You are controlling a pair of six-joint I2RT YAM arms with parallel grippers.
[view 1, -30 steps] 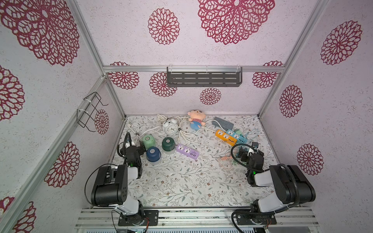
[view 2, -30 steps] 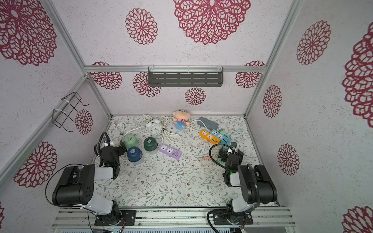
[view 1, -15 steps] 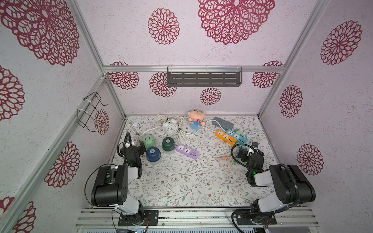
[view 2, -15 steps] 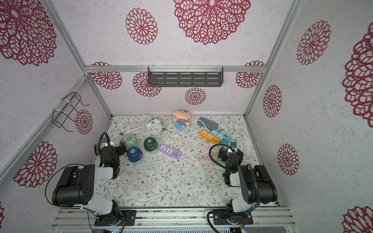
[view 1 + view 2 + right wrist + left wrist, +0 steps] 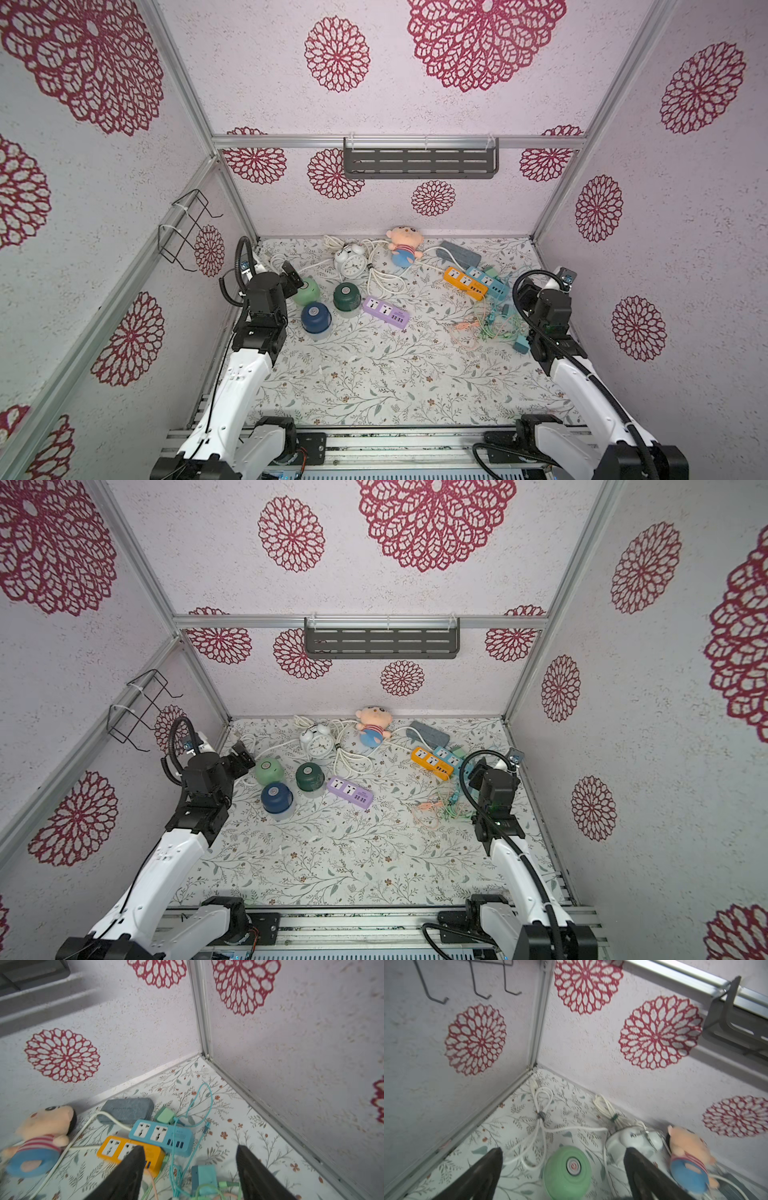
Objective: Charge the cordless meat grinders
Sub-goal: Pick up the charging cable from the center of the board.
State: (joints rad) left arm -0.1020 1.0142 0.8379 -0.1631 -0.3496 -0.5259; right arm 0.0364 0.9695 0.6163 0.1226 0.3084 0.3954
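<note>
Three cordless meat grinders stand at the left of the floor in both top views: light green, dark green and navy blue. My left gripper hovers open just left of the light green grinder, which sits between and below its fingers, untouched. My right gripper is open over a tangle of coloured charging cables and a teal charger plug, holding nothing.
Purple, orange and blue power strips lie mid-floor and right. A white alarm clock, white cords, a plush doll and a grey block line the back. Walls stand close beside both arms.
Both arms have risen from their folded poses and lifted their grippers almost straight up.
</note>
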